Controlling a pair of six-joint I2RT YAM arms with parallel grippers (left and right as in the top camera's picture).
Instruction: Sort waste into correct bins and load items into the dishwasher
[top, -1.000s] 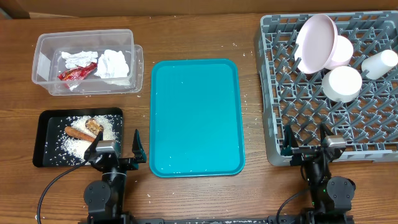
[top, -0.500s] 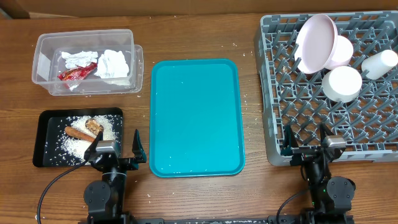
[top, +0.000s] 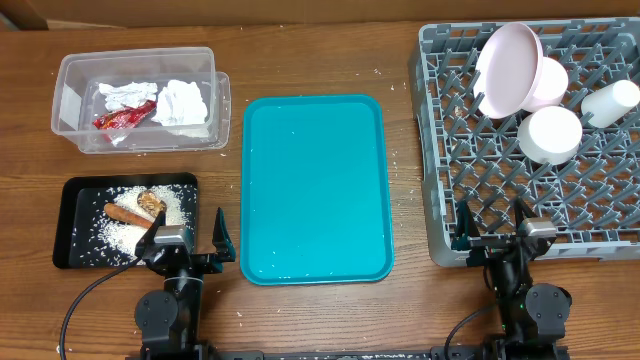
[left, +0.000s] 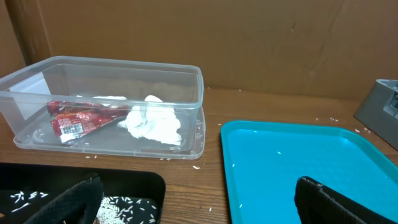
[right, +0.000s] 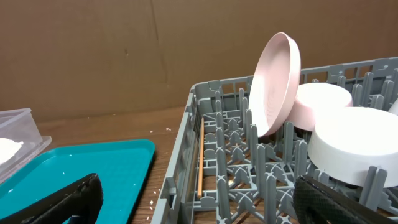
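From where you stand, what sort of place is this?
Likely a lab mock-up of kitchen clean-up: a grey dish rack holding white dishes, a clear tub of napkins and a black tray of food scraps, all on a wooden table.

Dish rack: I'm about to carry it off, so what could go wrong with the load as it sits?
1. The plate stands tilted against a bowl; a jolt to the dish rack could tip it.
2. The cup by the right edge seems to lie on its side and might roll.
3. A thin wooden stick lies among the pegs and could slip through.
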